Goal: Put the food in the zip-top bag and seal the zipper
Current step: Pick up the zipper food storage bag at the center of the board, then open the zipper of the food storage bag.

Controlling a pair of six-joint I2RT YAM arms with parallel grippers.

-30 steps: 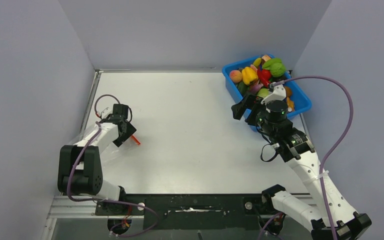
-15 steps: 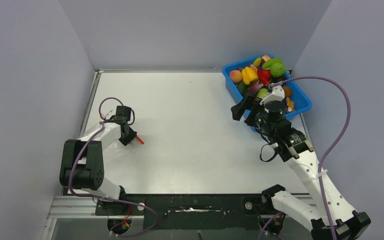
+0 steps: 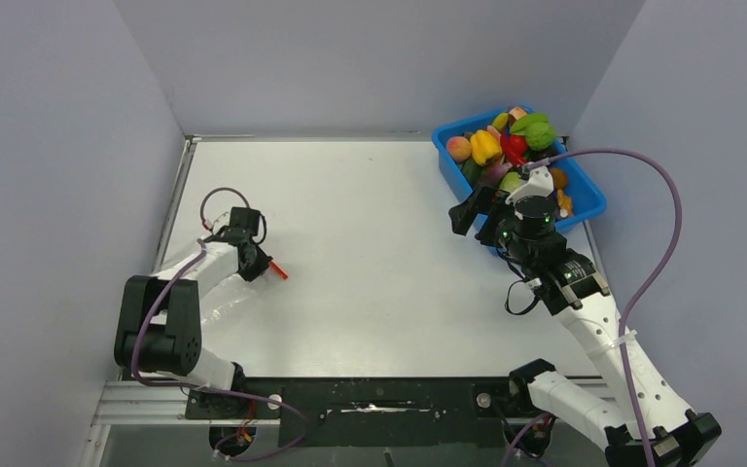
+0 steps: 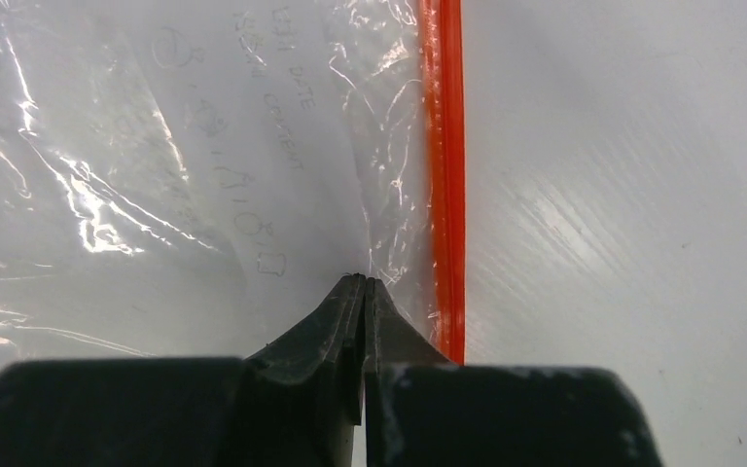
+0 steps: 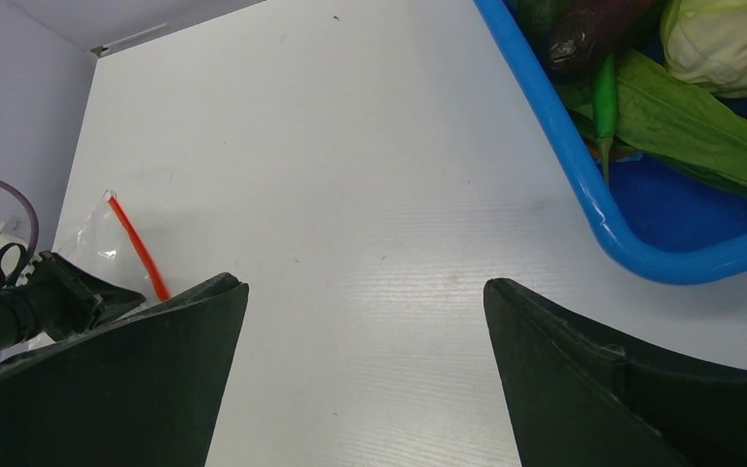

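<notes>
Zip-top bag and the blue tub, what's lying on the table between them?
Nothing: the table between the zip-top bag and the blue tub is bare in the top external and right wrist views.

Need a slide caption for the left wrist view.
Left gripper shut on the clear zip-top bag, just beside its orange-red zipper.

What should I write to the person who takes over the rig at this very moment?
The left gripper is shut on the bag, pinching clear plastic beside the zipper. The bag lies on the left of the table; it looks empty.
The right gripper is open and empty, beside the tub.
The food is in the tub.
Done: bag gripped. Left: put food in, seal the zipper.
</notes>
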